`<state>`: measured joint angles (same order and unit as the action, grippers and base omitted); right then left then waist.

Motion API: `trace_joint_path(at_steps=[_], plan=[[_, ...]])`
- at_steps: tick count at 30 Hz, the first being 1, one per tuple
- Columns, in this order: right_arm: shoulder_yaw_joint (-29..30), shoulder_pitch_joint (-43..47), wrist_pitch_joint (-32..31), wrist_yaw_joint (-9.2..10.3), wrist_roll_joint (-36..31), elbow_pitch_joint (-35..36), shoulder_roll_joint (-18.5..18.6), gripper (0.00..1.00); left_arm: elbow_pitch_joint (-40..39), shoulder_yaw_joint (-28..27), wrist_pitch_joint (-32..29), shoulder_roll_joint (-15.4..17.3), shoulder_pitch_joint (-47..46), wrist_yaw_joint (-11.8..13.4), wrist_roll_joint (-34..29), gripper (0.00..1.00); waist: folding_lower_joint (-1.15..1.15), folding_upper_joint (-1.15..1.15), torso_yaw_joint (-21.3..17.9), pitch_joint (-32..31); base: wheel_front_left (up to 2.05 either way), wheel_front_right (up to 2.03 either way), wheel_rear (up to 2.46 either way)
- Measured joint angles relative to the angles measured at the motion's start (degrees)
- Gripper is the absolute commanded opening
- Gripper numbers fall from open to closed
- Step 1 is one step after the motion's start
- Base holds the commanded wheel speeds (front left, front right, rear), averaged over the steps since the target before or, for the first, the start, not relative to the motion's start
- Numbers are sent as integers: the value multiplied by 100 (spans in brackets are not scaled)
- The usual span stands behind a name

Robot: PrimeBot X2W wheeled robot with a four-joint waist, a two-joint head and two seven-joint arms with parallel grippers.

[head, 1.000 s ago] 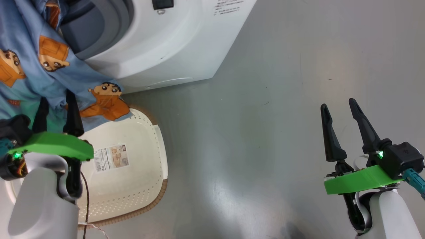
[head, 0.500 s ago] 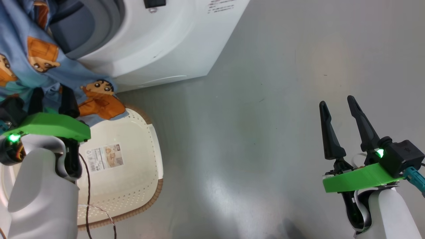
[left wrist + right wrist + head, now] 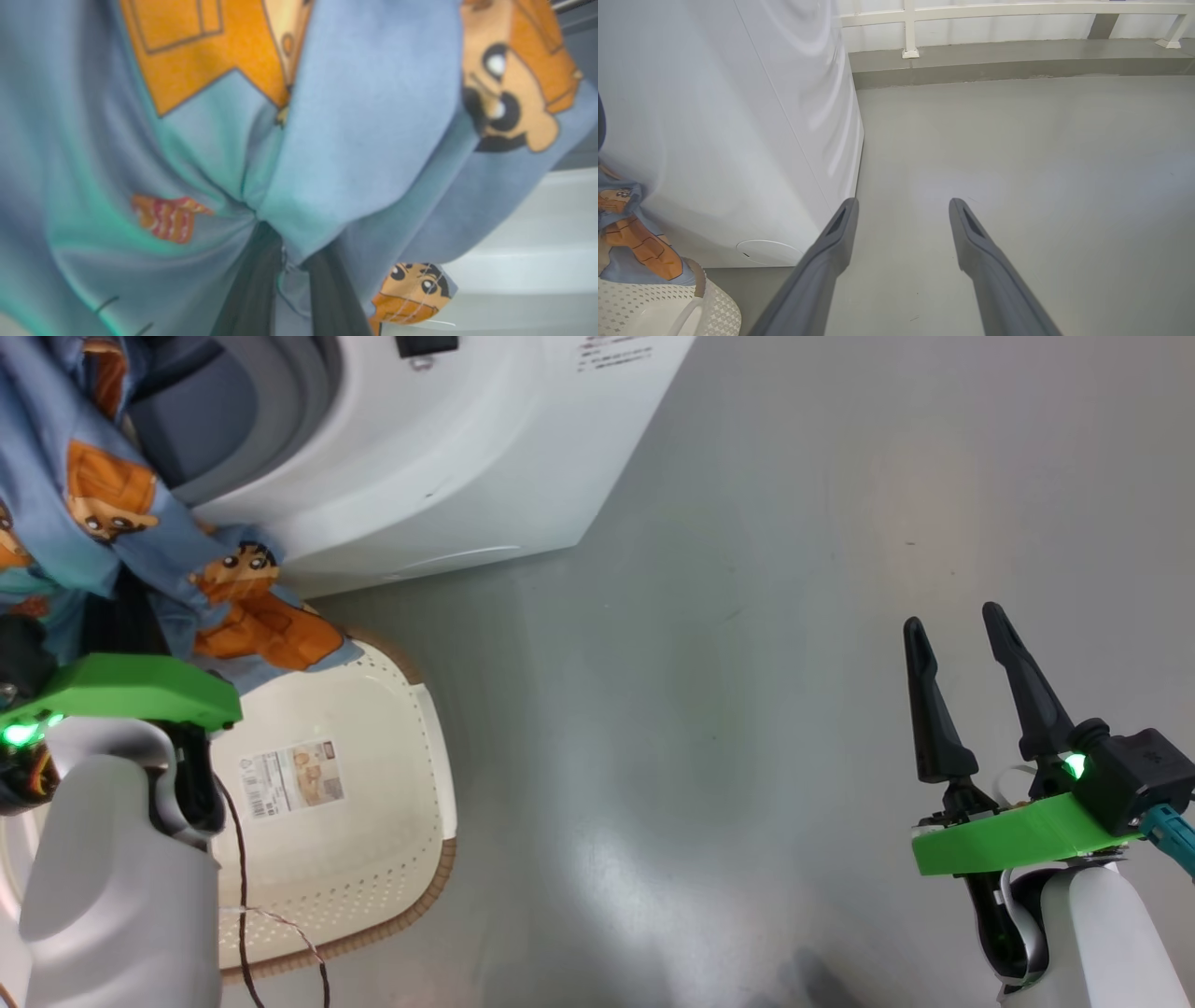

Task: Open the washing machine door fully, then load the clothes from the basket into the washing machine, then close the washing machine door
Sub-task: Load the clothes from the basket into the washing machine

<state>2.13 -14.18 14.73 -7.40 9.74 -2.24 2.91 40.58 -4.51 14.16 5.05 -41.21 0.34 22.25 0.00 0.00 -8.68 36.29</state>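
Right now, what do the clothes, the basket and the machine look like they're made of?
The clothes: soft matte printed fabric, bunching into folds. The basket: cream plastic, probably, with moulded perforations and a brown woven-look rim. The machine: glossy white shell with reflections, painted metal or plastic, can't tell.

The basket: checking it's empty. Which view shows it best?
The head view: the basket lies open from above, floor and sticker visible, clothes hiding its far edge. The right wrist view catches one perforated corner; the left wrist view faces the clothes.
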Motion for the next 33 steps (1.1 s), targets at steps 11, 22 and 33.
trace_joint_path(at_steps=[11,22,33], plan=[[44,2,0,-1,1,-19,0,100,-1510,-138,30,-202,814,115,-62,0,0,0,288,-150,0,0,0],[9,2,0,0,64,-42,0,100,-3464,112,-687,-142,1150,558,-359,0,0,0,298,-245,0,0,0],[-339,5,0,0,169,-145,-2,100,-2309,93,-996,223,-505,637,-443,0,0,0,-39,-264,0,0,0]])
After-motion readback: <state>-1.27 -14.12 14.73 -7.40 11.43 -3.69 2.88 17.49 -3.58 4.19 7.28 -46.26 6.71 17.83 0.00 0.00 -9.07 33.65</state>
